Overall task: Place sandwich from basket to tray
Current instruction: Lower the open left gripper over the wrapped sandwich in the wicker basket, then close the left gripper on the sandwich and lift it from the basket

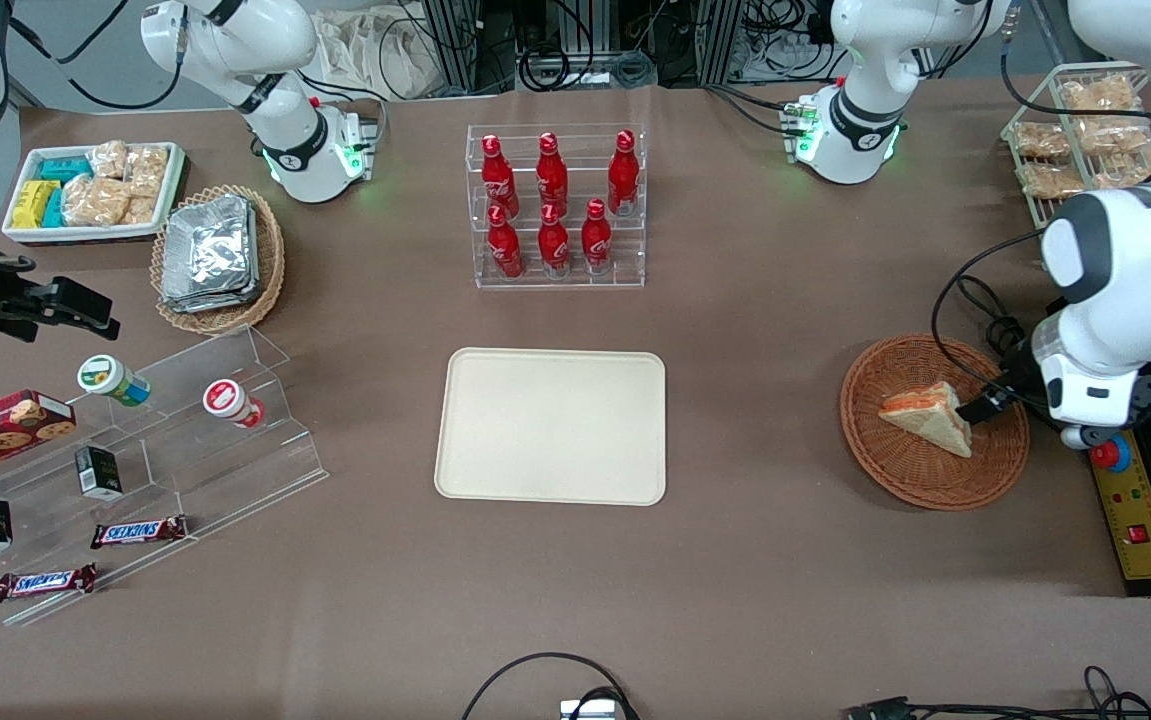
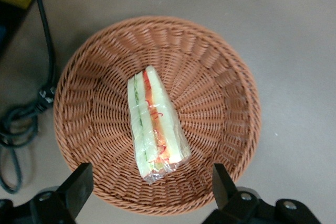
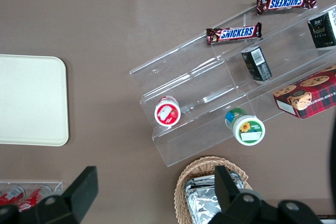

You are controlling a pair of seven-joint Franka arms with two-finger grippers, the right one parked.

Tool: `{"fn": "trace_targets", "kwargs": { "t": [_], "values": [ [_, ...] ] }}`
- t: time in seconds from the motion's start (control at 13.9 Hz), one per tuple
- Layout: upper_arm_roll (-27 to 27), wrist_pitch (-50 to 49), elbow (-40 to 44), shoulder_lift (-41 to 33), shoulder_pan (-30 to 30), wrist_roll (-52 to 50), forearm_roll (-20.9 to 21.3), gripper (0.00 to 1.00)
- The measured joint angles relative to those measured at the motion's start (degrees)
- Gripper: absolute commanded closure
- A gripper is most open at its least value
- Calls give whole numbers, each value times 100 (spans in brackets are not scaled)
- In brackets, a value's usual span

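Observation:
The sandwich, a plastic-wrapped white-bread wedge with orange-red filling, lies in the round reddish-brown wicker basket toward the working arm's end of the table. In the left wrist view the sandwich lies across the middle of the basket. My gripper hovers over the basket's rim beside the sandwich. It is open and empty, with its black fingers spread wider than the sandwich and apart from it. The cream-beige tray lies empty at the table's middle and also shows in the right wrist view.
A clear rack of red bottles stands farther from the camera than the tray. A yellow control box with a red button and a black cable lie beside the basket. A wire rack of bagged snacks stands at the working arm's end.

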Motion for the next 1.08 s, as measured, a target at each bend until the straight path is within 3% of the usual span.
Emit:
{"fn": "trace_targets", "kwargs": {
  "t": [0.36,0.79,0.86,0.94,1.01,1.08],
  "values": [
    [-43,1027,-716,197,-26,-1034,-20,0],
    [-86,1443,-789,516,-51,-1229,-23,0],
    [-86,1551,-808,594,-52,-1256,-25,16],
    [-87,1622,-810,663,-52,-1321,-33,53],
    [-94,1703,-810,717,-52,-1449,-39,100],
    [-118,1782,-810,739,-52,-1570,-39,100]
  ]
}}
